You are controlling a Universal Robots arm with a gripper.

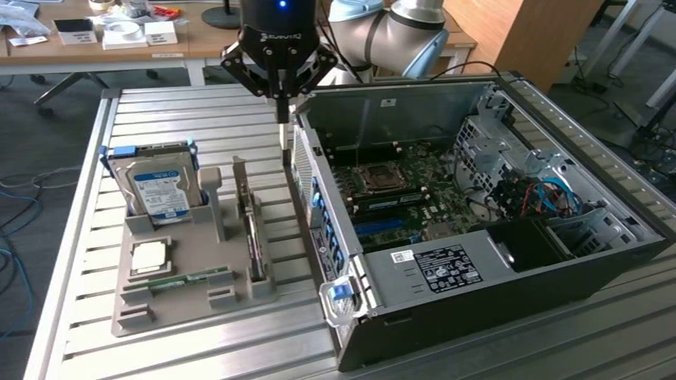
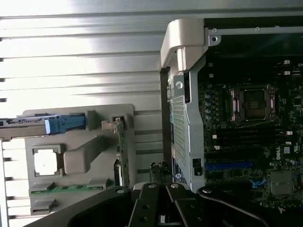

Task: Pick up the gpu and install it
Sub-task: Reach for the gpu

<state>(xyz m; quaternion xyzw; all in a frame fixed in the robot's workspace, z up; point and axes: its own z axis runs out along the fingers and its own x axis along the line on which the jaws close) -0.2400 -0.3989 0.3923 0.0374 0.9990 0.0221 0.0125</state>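
The arm (image 1: pixel 401 32) reaches down from above, its gripper (image 1: pixel 282 117) pointing straight down over the slatted table (image 1: pixel 190 111), just beside the open computer case (image 1: pixel 591 261) at the wall facing the grey tray (image 1: pixel 169 313). The exterior view shows the hard drive (image 1: pixel 158 186) upright in the tray; the wrist view looks down on the case's empty processor socket (image 2: pixel 251 103). The gpu (image 1: pixel 255 237) stands on edge in the tray, untouched. The fingers are pressed together, holding nothing.
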